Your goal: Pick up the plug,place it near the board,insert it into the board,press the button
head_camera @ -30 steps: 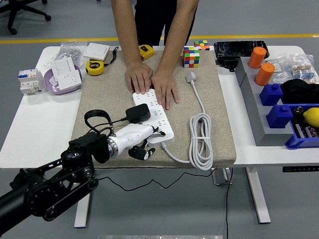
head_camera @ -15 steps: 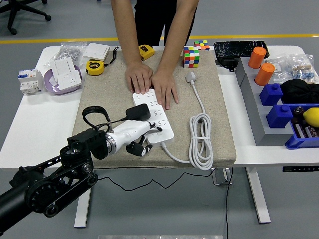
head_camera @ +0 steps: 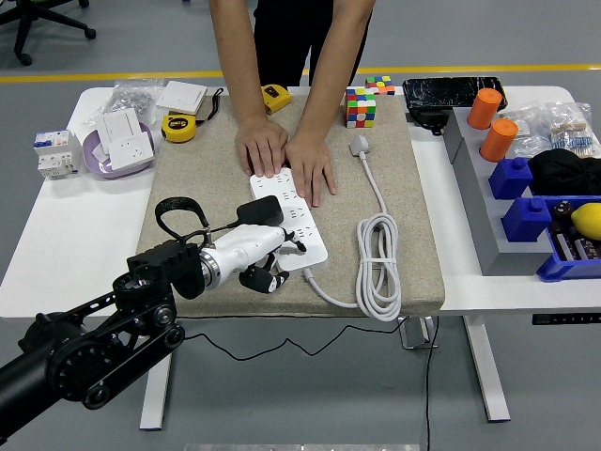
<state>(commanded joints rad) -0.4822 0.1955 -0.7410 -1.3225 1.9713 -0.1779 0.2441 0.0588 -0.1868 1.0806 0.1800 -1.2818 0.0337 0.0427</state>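
Insertion step: the left hand (head_camera: 252, 252), fingers not gripping the black plug (head_camera: 260, 211), must press it into the power strip (head_camera: 293, 221) at the mat's (head_camera: 188, 178) near edge.

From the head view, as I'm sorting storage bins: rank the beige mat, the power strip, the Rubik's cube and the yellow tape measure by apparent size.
1. Beige mat
2. Power strip, partly hidden under the person's hands
3. Rubik's cube
4. Yellow tape measure, close to the cube, so the last two places are unsure

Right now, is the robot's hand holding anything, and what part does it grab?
The left hand rests against the black plug on the white power strip; it does not grip the plug. The person's hands press the strip down.
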